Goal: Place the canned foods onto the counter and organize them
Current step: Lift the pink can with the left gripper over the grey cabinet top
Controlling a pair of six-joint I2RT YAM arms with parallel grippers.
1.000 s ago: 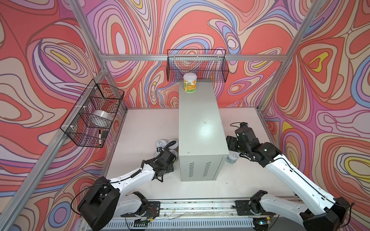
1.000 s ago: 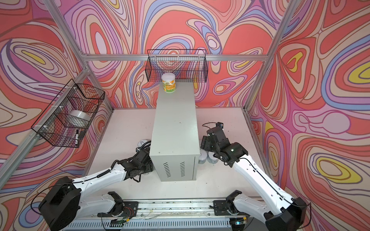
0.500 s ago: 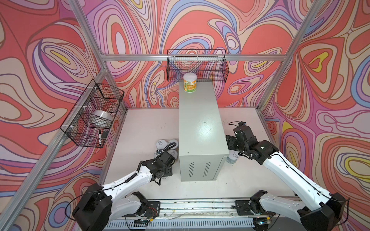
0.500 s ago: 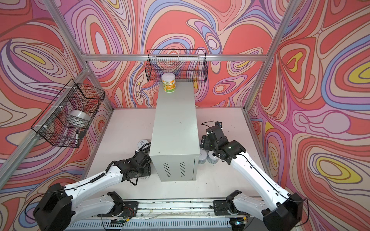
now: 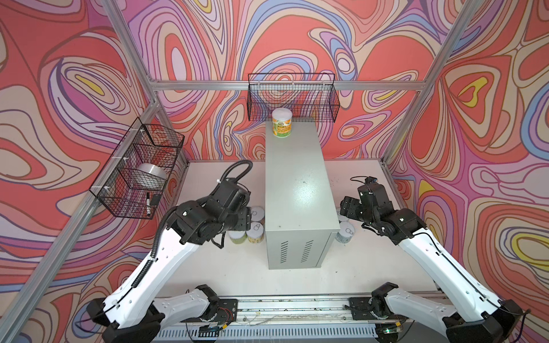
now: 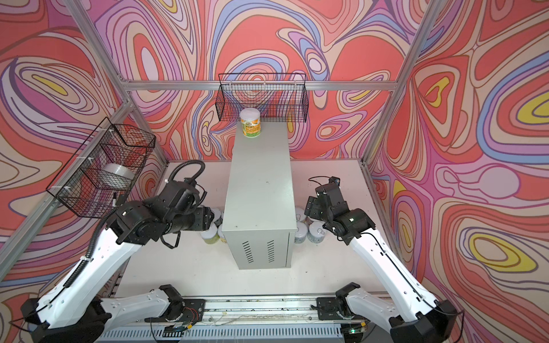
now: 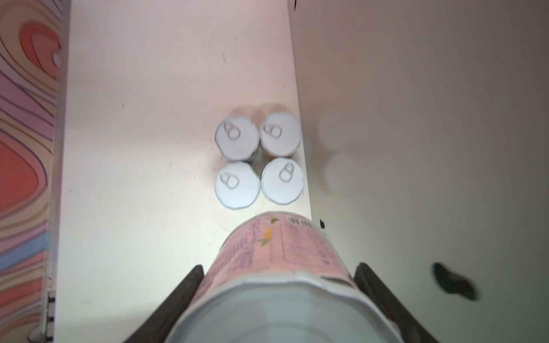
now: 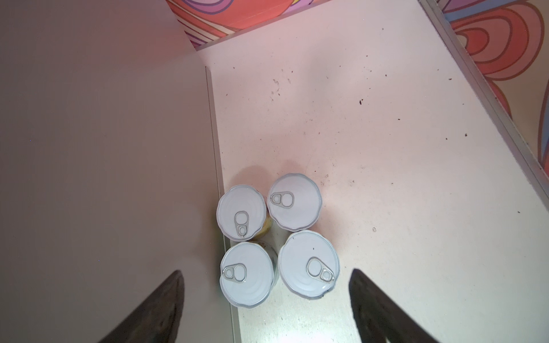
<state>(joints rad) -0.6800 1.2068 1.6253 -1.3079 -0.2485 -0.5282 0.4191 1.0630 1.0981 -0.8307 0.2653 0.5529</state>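
while the grey counter (image 5: 297,190) stands mid-frame, the left gripper (image 7: 277,273) clamps a pink-labelled can (image 7: 282,252), likely bound for its top; the right gripper (image 8: 266,274) hangs spread, empty, above four cans (image 8: 241,211); one orange-green can (image 5: 281,127) sits at the counter's upper end.

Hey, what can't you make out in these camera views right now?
Left end effector: grip hidden under its own wrist in both top views.
Pink can: near end blurred and cut off by the left wrist view's edge.
Four cans below the right end effector: right wrist view shows only lids, labels hidden.
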